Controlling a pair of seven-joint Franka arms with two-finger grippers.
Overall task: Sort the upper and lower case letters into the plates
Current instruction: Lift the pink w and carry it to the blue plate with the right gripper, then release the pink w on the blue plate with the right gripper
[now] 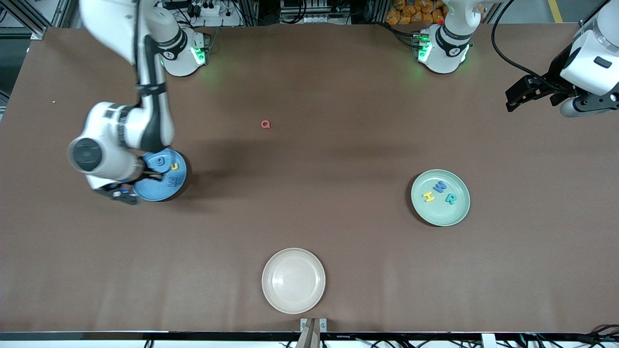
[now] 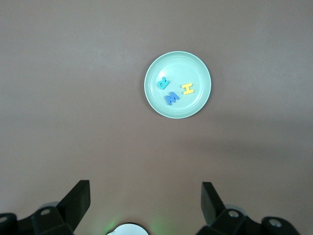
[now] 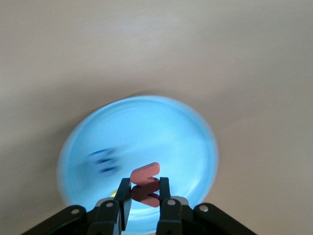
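Now red letter (image 3: pixel 145 183) btwn right pincer (image 3: pixel 145 201) fingers, over blue plate (image 3: pixel 181 132)

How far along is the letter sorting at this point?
Done: H, W and R lie in the mint plate; three letters lie in the blue plate. In hand: right gripper holds a red letter over it. Left: the pink Q on the table. Left gripper waits open.

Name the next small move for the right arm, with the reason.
Probably open the right end effector to release: it is shut on a red letter directly over the blue plate, where other letters already lie.
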